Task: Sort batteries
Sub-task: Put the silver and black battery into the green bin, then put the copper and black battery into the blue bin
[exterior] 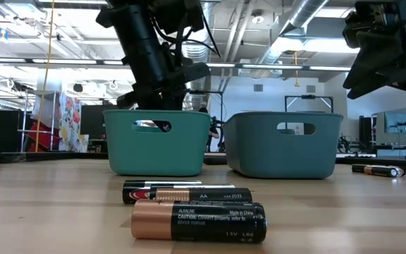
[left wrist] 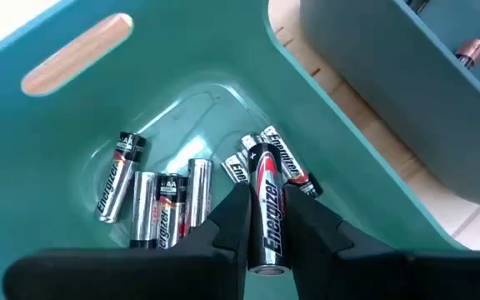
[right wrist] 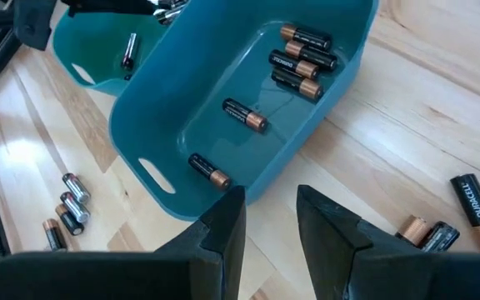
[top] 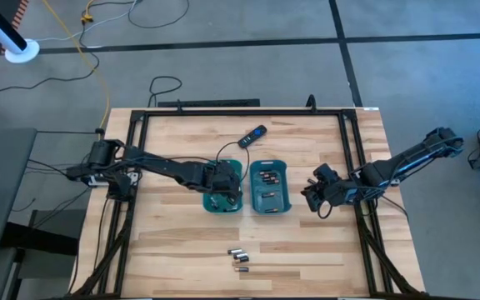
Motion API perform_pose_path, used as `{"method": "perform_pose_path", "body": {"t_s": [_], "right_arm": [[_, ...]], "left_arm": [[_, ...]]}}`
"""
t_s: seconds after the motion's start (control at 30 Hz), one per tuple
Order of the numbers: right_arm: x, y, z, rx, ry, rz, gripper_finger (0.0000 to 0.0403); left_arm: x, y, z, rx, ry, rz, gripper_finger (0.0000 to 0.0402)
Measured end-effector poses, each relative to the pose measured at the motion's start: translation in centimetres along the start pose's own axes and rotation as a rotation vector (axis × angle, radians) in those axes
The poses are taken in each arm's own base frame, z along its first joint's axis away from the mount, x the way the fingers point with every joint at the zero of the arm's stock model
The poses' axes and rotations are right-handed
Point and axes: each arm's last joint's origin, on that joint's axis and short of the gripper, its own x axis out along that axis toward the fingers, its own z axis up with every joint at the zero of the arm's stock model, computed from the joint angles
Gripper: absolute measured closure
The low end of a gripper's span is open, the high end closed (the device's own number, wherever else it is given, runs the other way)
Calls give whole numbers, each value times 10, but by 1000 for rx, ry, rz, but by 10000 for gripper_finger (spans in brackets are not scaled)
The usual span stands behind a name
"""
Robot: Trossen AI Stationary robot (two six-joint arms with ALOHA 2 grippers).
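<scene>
While your left gripper hung inside the left teal plastic tray, its fingers were clamped on one silvery-grey cylindrical battery above several like it on the tray floor. Your right gripper, fingers apart and empty, waited beside the right teal tray of dark, coppery-ended batteries. Several loose batteries lay on the pale wooden table.

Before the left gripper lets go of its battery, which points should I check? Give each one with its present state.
1. Left gripper shut on silver battery: ok.
2. It hangs over the left tray: ok.
3. That tray holds only silver batteries: ok.
4. Right tray holds only copper-ended batteries: ok.
5. Right gripper open, empty, outside the trays: ok.
6. All batteries sorted: not ok, loose batteries lie on the table.
</scene>
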Motion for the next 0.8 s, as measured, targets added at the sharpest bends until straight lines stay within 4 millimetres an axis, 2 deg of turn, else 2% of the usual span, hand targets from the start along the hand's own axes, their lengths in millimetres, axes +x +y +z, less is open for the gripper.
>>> {"method": "perform_pose_path", "body": {"t_s": [0.8], "right_arm": [[0, 1, -1, -48, 32, 17, 276]], "left_arm": [[-1, 0, 0, -57, 22, -17, 301]]}}
